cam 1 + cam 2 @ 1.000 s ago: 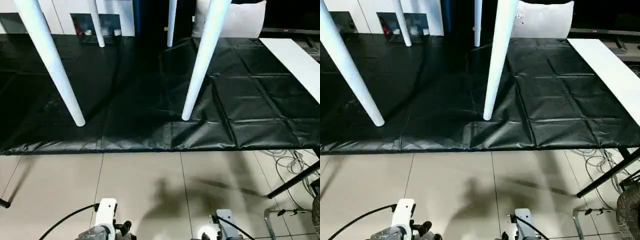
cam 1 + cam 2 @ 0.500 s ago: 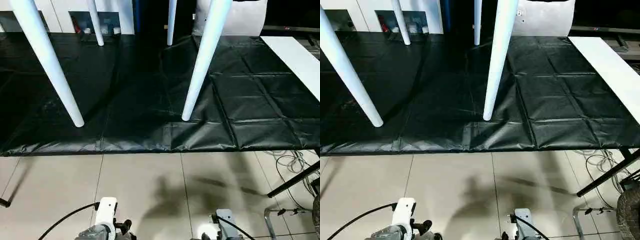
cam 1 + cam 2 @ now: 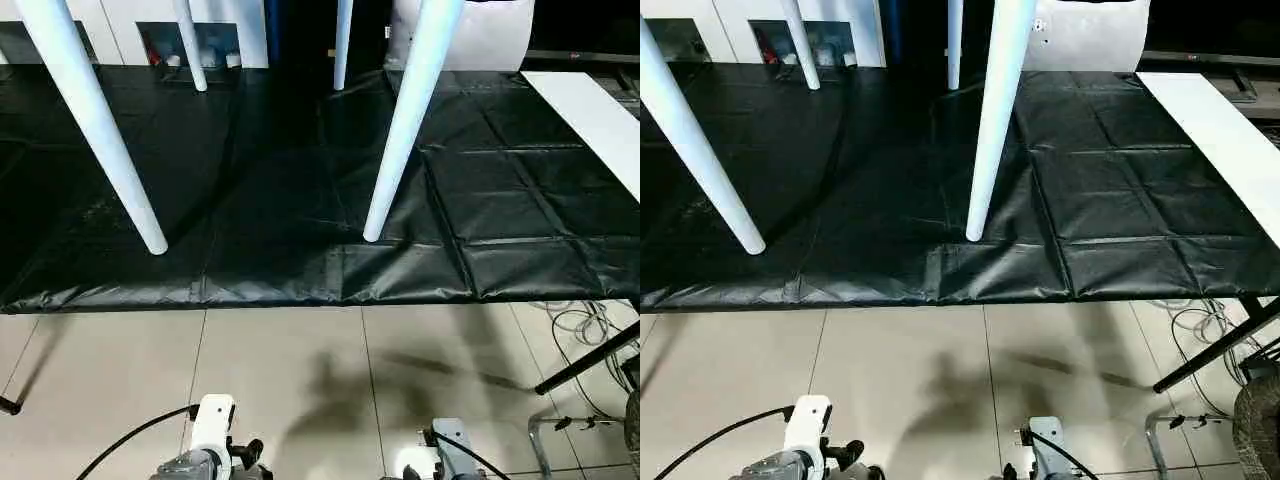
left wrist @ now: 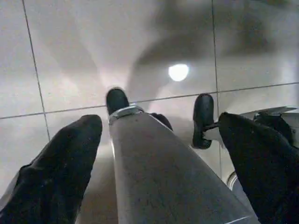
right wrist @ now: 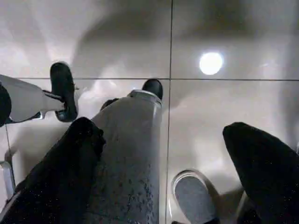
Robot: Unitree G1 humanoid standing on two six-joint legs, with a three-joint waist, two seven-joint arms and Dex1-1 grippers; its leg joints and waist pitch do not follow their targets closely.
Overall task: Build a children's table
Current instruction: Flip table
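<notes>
Children's table (image 3: 400, 130): stood upright on the black sheet (image 3: 500, 200); four white legs seen, tips resting on the sheet; top cut off above.
Left gripper (image 4: 159, 154): jaws spread wide, nothing held, pointed down at the tiled floor (image 3: 300, 380).
Right gripper (image 5: 163, 163): jaws spread wide, nothing held, over the same floor.
White board (image 3: 1220, 140): at the sheet's right edge.

Head eyes overlook mat (image 3: 250, 200); wrist cameras face floor (image 4: 70, 56), seemingly close.
</notes>
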